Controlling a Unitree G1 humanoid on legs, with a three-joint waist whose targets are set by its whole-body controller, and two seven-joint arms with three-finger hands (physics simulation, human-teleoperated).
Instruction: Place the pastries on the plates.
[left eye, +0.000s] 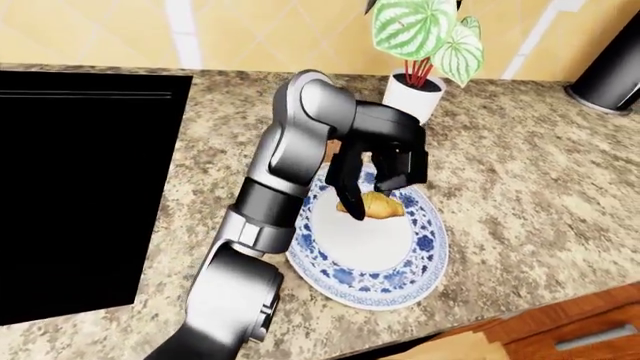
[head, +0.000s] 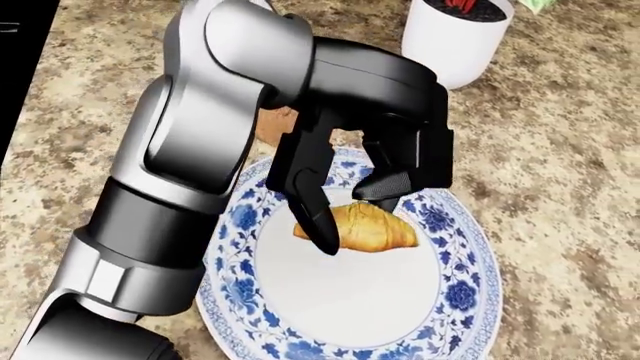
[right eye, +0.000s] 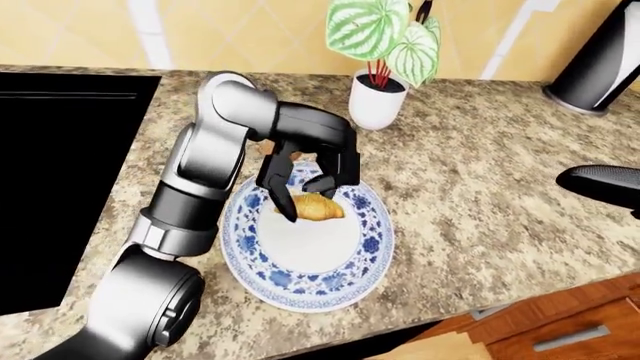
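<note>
Reaching in from the left of the head view, the left hand (head: 350, 206) has its black fingers (head: 310, 202) clamped round a golden croissant (head: 365, 225), one long finger running down the pastry's left end and a shorter one pressing on its top from the right. The croissant is over the upper half of a blue-and-white floral plate (head: 450, 292); whether it touches the white centre or hangs just above it cannot be told. The plate lies flat on a speckled granite counter (head: 560, 172). Just past the plate's upper left rim, mostly hidden behind the silver forearm, a brown fluted cup (head: 272, 124) stands on the counter; too little of it shows to say more. Near the top of the head view is a white plant pot (head: 455, 41), and the right-eye view shows its green-and-white striped leaves (right eye: 375, 30) on red stems. A black cooktop (right eye: 60, 180) is set into the counter at the left of that view, and a dark cylindrical appliance (right eye: 600, 64) stands at the top right. At the right edge of the right-eye view a black shape (right eye: 605, 184), likely the right hand, hovers over the counter, its grip not discernible.
</note>
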